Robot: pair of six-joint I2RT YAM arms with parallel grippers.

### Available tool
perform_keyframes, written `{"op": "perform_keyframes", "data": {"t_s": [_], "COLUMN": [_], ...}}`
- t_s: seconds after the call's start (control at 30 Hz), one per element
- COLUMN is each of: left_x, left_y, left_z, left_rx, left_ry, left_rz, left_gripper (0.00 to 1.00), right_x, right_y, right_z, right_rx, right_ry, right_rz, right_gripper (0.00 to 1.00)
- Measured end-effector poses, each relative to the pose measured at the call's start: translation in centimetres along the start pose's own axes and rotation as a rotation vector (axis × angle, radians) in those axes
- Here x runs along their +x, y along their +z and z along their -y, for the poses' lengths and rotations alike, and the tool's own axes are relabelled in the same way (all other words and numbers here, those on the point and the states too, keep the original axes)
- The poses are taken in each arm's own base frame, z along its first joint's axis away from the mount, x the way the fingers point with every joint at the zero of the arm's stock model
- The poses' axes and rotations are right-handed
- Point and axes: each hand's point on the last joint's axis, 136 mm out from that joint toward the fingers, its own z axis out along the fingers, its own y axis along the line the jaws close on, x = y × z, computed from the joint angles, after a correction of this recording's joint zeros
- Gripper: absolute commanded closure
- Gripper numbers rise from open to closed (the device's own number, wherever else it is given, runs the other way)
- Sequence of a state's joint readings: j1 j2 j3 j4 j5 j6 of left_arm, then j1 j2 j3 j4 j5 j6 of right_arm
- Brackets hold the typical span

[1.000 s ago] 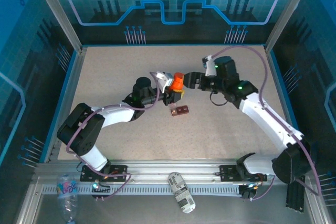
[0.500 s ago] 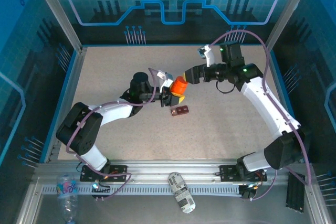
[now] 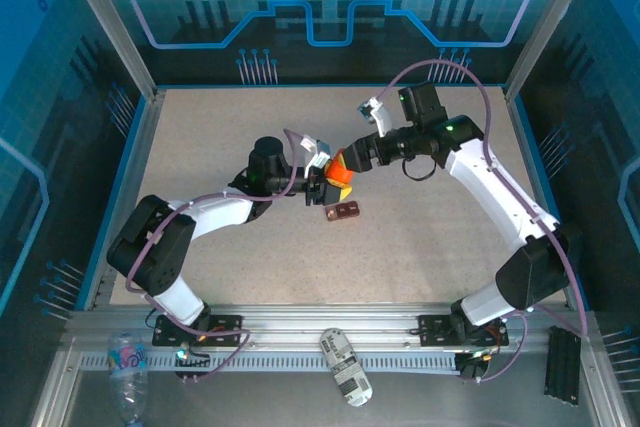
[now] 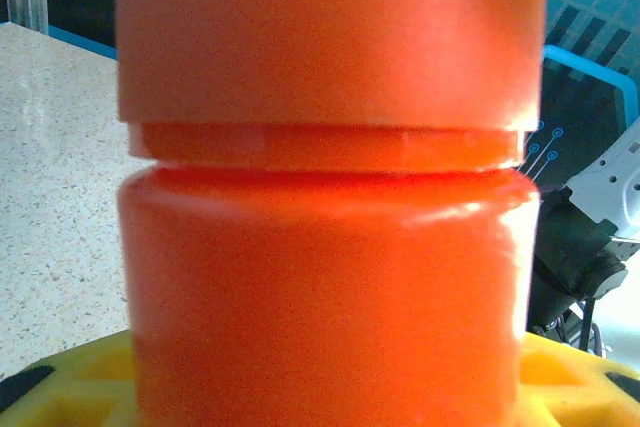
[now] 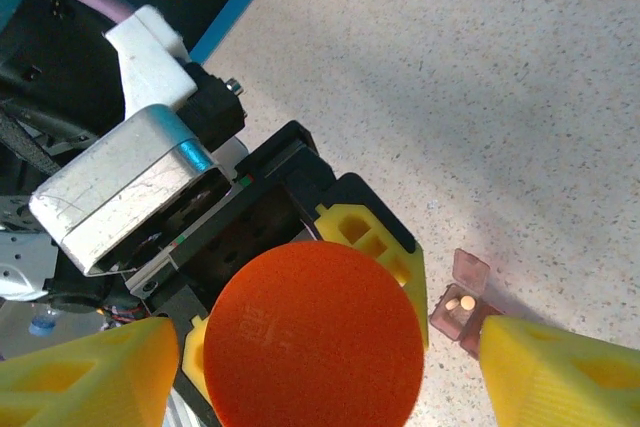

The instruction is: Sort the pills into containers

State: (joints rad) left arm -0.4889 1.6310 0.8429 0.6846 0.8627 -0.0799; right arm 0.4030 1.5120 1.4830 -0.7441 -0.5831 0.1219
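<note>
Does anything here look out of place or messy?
Two stray items lie on the near frame, off the work surface: a clear plastic bottle at the left corner and a white labelled cylinder askew near the middle. Nothing looks spilled on the table.

No text, number or brand can be read. Dark marks are carried on the label of the grey bottle (image 3: 346, 379) lying on the front rail (image 3: 300, 339), and colours on the clear bottle (image 3: 128, 360) at the left, all too small to be made out.
</note>
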Motion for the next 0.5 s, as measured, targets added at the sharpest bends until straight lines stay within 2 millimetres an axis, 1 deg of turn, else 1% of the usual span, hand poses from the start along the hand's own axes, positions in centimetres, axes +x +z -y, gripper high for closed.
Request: {"op": "perform_keyframes", "data": {"t_s": [0.03,0.1,0.2,0.33,0.43,0.5], "left_x": [0.0,0.0,0.1,0.3,0.7,1.0], "left_y": [0.0,0.0,0.0,-0.1,-0.1,-0.1], "left_z": [0.0,0.0,0.0,-0.1,-0.5,-1.2], "left_rx": [0.000,0.000,0.002,0.001,-0.024,-0.064], "left_ry": [0.000,0.000,-0.005,-0.016,-0.035,-0.035], "left_rz": [0.000,0.000,-0.004,-0.011,-0.022,-0.025], "left_gripper": [1.00,1.00,1.00,1.00,1.00,1.00], "right_x": [0.1,0.2,0.3,0.3,0.5,0.5], "right_y": [0.1,0.4,0.6,0.8,1.3,1.7], "right_z": [-0.1,-0.2,-0.2,0.0,0.5,0.9], "right_rx": [-0.003,-0.009,-0.009,-0.008,0.012,0.053], "right_ry": [0.000,-0.002,-0.004,0.019,0.062,0.095], "right_rz": [-0.004,-0.012,-0.016,-0.010,0.007,0.032], "right_gripper": [0.33,0.49,0.61,0.69,0.70,0.71]}}
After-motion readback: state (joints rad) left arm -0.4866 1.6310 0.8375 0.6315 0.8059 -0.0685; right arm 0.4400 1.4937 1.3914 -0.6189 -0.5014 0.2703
